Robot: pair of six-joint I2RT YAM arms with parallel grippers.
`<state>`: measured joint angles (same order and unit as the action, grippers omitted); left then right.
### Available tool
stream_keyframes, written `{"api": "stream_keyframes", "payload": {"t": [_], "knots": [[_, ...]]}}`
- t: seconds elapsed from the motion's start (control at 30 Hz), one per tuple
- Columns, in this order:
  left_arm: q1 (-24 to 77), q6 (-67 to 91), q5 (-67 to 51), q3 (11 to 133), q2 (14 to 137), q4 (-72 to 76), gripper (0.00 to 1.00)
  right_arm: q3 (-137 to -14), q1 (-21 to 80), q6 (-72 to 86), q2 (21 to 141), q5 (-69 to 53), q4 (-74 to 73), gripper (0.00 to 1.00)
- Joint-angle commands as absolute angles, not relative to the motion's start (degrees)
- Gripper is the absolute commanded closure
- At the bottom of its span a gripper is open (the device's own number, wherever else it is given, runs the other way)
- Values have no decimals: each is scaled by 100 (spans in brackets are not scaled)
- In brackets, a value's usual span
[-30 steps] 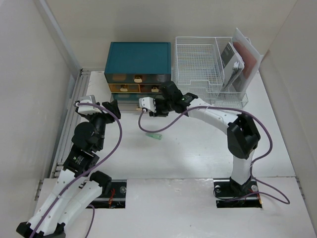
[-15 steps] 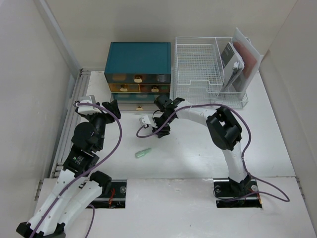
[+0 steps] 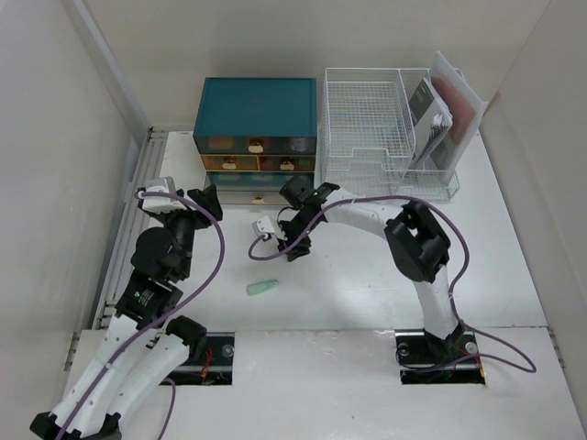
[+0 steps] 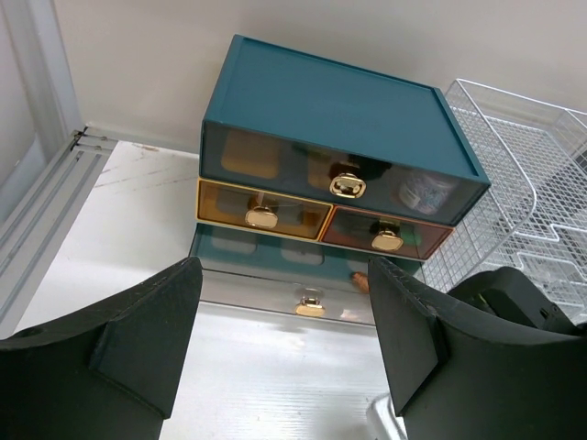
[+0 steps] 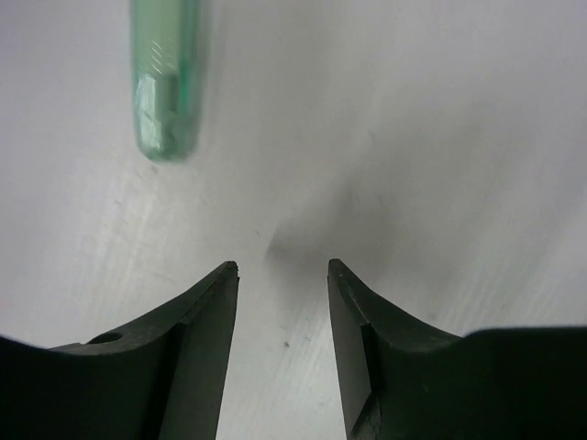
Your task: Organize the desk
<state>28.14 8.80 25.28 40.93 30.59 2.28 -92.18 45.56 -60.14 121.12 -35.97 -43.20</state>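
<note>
The right pincer (image 5: 280, 270) hangs low over the bench (image 3: 367, 293) with its jaws part-way apart and nothing between them; only white surface shows in the gap. Just ahead of its fingertips, off to one side, lies a small green capped tube (image 5: 165, 87), flat on the bench and not touched. In the overhead view the tube lies in the middle of the bench, near the right pincer but apart from it, in front of the teal drawer box (image 3: 257, 105).

The left pincer (image 4: 284, 275) is spread wide and holds nothing. It is raised above the left part of the bench and points at the drawer box. The box's lowest drawer (image 4: 293, 298) is drawn out a little way. The yellow and reddish drawers above it, and the top one, are shut. I cannot tell what lies in the open drawer.

Beside the box stands the white wire-mesh rack (image 3: 367, 110), with papers (image 3: 440, 110) upright in its right-hand section.

The tidying looks well advanced. The green tube seems to be the only loose item on the bench. What appears left is to grasp it, put it away, most likely in the drawn-out drawer, and push that drawer shut.
</note>
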Motion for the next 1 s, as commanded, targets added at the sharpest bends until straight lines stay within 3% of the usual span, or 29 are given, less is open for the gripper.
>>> {"api": "stream_keyframes", "payload": {"t": [0.0,0.63,0.97], "knots": [[2839,809,2540,4104,2953,422,30,-9308,5018,-6021,11584,-4113,-4447,50],[2839,809,2593,4104,2848,422,30,-8974,5915,-4395,11725,-3121,-3024,48],[2839,809,2593,4104,2848,422,30,-8974,6205,-4342,11971,-3067,-3076,47]]}}
